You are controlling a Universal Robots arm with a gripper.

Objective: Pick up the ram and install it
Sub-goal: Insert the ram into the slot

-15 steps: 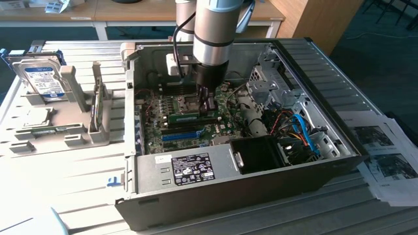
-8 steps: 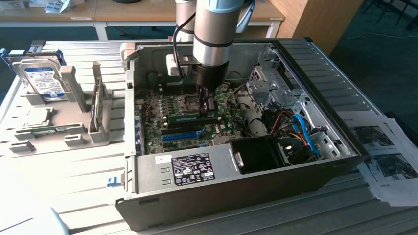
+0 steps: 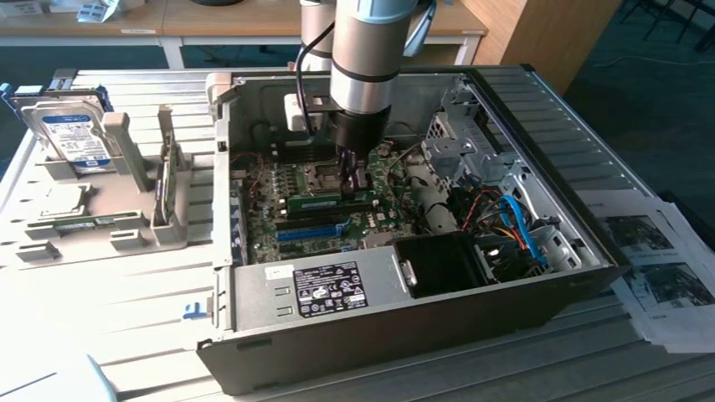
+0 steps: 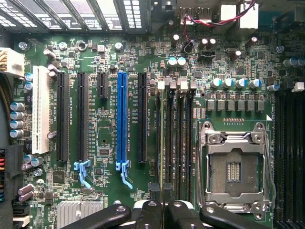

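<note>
Since the large dark-grey metal computer case (image 3: 447, 327) lies open across the middle of the exterior view, its green motherboard (image 3: 263, 209) is plain to see. The silver-and-black robot arm (image 3: 369, 50) reaches down into the case from the top centre of the frame. At the exterior view's left stands a grey plastic parts tray (image 3: 112, 226), with a silver, blue-labelled hard drive (image 3: 73, 134) propped at its upper left.

The black gripper (image 3: 357, 191) sits low over the centre of the board, between the square silver processor socket (image 4: 233, 167) and the long bright-blue plastic slot (image 4: 122, 119). The ram (image 3: 324, 202), a long thin green circuit-board stick, lies just under the fingertips at the centre of the exterior view. It runs along the line of the narrow black memory slots (image 4: 179, 143).

In the wrist view the stick shows edge-on as a thin strip leading away from the two black fingers (image 4: 147, 214). These stand close, with only that sliver between them, so the jaws look to be pinching the ram by its upper edge.

As I judge it, the pick-up is done: the ram is off the tray, inside the case and lined up with its slot. Whether it is pushed fully home, with the end latches closed, I cannot tell. The gripper has not yet let go, so seating and release are what seem to be left.
</note>
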